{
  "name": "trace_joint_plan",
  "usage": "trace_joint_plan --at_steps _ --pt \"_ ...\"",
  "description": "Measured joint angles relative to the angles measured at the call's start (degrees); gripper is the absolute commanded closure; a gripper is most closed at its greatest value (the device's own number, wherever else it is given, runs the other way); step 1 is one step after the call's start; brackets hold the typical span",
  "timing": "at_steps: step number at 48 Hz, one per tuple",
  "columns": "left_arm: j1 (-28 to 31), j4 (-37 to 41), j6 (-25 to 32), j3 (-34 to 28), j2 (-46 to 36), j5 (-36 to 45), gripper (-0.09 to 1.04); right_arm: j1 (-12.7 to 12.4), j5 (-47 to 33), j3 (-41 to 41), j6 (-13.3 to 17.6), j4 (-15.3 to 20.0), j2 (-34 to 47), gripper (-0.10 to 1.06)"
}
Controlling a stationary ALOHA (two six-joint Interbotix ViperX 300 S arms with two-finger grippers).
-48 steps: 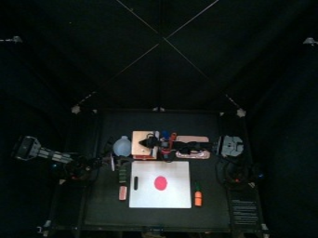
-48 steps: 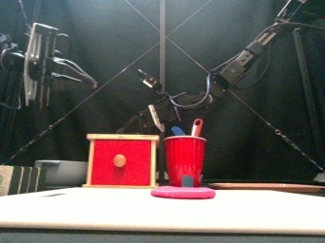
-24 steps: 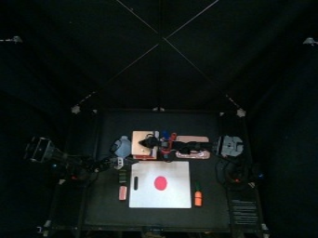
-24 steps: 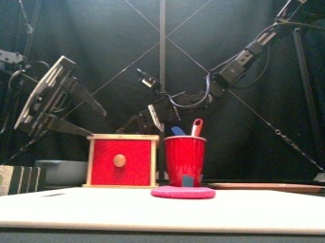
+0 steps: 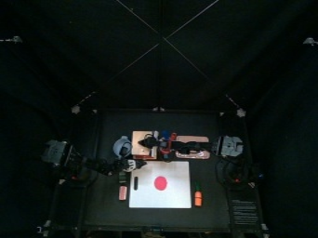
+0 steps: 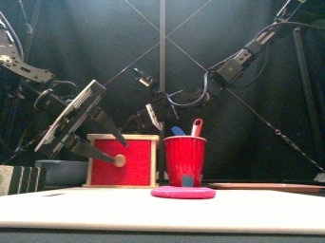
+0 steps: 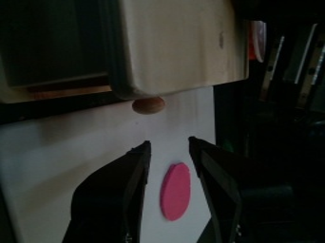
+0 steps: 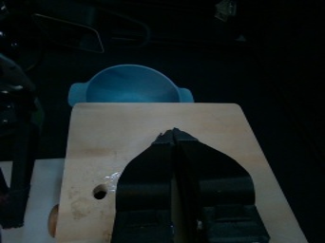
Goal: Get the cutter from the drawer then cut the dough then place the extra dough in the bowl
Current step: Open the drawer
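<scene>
Left tool (image 7: 168, 146): it is hanging low in front of the wooden box (image 7: 172, 43), its two jaws standing apart and holding nothing; the gap between them is pointing at the small knob (image 7: 148, 104) on the red drawer front (image 6: 133, 167), near it but not touching.
Right tool (image 8: 176, 139): it is hovering over the top of the box, its jaws pressed together with nothing between them.
Drawer: the red front is sitting inside the box's wooden frame.
Dough (image 5: 159, 182): a flat pink disc is lying near the middle of the white cutting board (image 5: 181, 196), in front of the box.
Bowl (image 8: 127, 85): the blue-grey bowl is standing on the bench (image 5: 103, 199) just beside the box, on its left.
Red cup (image 6: 185, 158): it is standing upright to the right of the box, with a blue and a red knife handle sticking out.
</scene>
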Motion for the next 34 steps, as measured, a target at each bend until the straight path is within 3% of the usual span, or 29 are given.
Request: trace_joint_plan --at_steps 17,34 --pt "0.2 -6.3 0.3 -1.5 3.3 -2.7 0.26 0.4 0.3 -0.1 0.0 0.0 0.0 0.95" --pt "0.2 -6.4 1.8 -1.7 4.0 -2.5 0.27 0.6 0.3 -0.2 0.0 0.0 0.0 0.95"
